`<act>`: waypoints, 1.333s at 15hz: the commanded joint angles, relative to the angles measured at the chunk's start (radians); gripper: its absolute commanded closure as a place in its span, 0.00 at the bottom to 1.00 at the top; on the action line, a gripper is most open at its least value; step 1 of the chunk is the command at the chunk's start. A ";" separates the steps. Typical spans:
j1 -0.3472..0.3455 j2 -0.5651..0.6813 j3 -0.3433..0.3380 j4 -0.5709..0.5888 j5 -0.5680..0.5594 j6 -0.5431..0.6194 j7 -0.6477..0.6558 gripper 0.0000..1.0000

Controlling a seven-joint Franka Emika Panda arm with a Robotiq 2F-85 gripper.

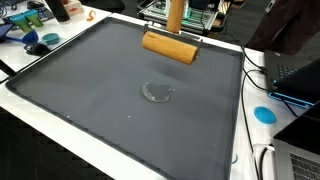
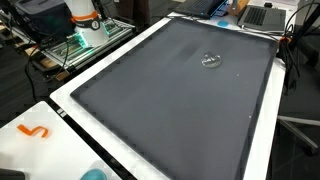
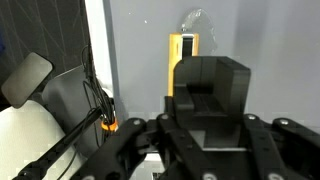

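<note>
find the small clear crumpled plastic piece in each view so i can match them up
Exterior view: small clear crumpled plastic piece near picture centre, mid-mat.
Exterior view: the piece sits upper right.
Wrist view: the piece at the top edge, right of centre, beyond a yellow rectangular block.
Shared landmark: the dark grey mat under it.

The dark mat on the tabletop lies bare over most of its spread in both exterior views, so passage there is wide. A small clear thing sits near the middle. In an exterior view a brown wooden roll hangs above the far part. Cables and a laptop crowd the right rim, and clutter fills the far left corner.
</note>
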 commanded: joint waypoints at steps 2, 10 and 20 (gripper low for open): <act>0.001 0.002 0.001 0.006 -0.001 -0.005 0.001 0.52; -0.057 0.154 -0.004 0.012 0.034 0.006 -0.214 0.77; -0.058 0.214 -0.012 -0.077 0.012 0.189 -0.320 0.77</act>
